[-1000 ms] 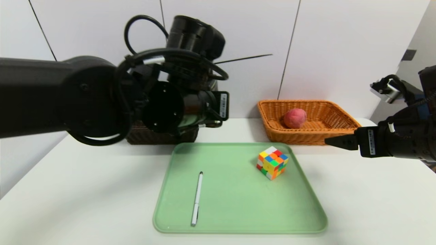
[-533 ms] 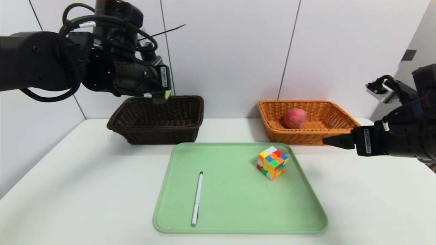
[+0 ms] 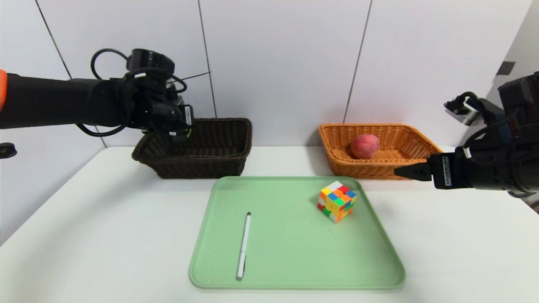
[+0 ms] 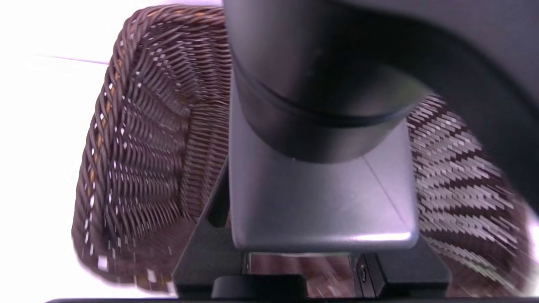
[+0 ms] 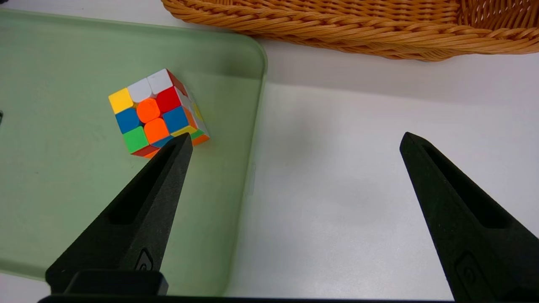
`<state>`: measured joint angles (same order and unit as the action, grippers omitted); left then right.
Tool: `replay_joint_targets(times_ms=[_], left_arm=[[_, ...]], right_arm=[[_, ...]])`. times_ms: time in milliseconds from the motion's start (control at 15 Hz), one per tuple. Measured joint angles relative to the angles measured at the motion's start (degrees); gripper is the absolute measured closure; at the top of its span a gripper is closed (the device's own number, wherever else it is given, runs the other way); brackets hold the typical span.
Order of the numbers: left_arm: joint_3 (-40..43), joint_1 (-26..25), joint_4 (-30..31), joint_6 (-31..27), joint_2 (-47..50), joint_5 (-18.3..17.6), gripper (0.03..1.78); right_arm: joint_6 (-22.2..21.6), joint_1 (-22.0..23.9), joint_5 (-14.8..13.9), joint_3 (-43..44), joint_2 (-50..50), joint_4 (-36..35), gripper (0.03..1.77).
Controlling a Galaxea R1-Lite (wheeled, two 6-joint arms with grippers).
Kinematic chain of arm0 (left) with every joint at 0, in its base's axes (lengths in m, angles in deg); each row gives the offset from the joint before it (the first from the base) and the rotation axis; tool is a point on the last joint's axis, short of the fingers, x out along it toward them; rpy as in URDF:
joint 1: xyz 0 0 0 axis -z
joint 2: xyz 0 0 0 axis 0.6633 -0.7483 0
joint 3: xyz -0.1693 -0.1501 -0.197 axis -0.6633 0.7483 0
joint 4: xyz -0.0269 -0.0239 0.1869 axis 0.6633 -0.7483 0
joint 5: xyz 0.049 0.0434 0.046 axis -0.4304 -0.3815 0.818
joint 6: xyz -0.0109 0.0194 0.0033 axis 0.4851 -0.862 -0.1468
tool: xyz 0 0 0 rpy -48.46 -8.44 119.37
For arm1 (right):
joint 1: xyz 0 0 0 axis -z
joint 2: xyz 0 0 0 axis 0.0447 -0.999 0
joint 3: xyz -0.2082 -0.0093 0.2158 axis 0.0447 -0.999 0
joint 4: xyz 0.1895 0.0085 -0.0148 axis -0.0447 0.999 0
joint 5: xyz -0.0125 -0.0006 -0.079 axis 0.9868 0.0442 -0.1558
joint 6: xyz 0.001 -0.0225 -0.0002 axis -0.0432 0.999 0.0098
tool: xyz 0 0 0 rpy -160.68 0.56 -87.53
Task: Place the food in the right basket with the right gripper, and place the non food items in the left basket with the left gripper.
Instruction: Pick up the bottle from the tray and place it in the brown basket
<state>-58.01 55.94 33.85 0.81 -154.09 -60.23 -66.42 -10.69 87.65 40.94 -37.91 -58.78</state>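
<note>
Black bottle (image 4: 320, 139) was clamped in the left pincer (image 3: 179, 134), held above the near-left part of the dark brown basket (image 3: 219, 162), with its cap filling much of the left wrist view. Peach (image 3: 364, 146) sat in the orange basket (image 3: 417, 145); cube (image 3: 336, 200) and pen (image 3: 243, 246) lay well apart on the green tray (image 3: 294, 252) on the white worktop (image 3: 105, 235). Right pincer (image 5: 294, 145) hovered wide and empty over the worktop between tray and orange basket, just beside the tray's right edge.
</note>
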Motion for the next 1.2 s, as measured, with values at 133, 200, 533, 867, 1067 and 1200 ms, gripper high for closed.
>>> replay_joint_targets(times_ms=[133, 200, 533, 867, 1067, 1200], left_arm=[[-0.02, -0.72, 0.41, -0.05, -2.12, 0.04, 1.19], [-0.09, -0.96, 0.55, 0.0, -3.05, 0.01, 1.19], [-0.41, -1.68, 1.74, 0.06, -6.61, 0.11, 1.19], [-0.82, -2.12, 1.79, 0.02, -8.92, 0.21, 1.19], [-1.18, -2.43, 1.82, 0.02, -10.19, 0.28, 1.19], [-2.19, -2.49, 1.83, -0.02, -11.0, 0.28, 1.19]], right_arm=[[-0.02, 0.05, 0.0, 0.02, -0.16, 0.0, 0.1], [-0.02, 0.06, 0.02, 0.05, -0.24, -0.04, 0.1], [-0.02, 0.16, -0.06, 0.16, -0.79, -0.02, 0.1], [-0.02, 0.17, 0.07, 0.85, -1.62, -0.04, 0.1], [-0.02, 0.22, 0.02, 0.9, -2.0, -0.04, 0.1], [0.07, 0.33, 0.02, 0.9, -2.19, -0.06, 0.1]])
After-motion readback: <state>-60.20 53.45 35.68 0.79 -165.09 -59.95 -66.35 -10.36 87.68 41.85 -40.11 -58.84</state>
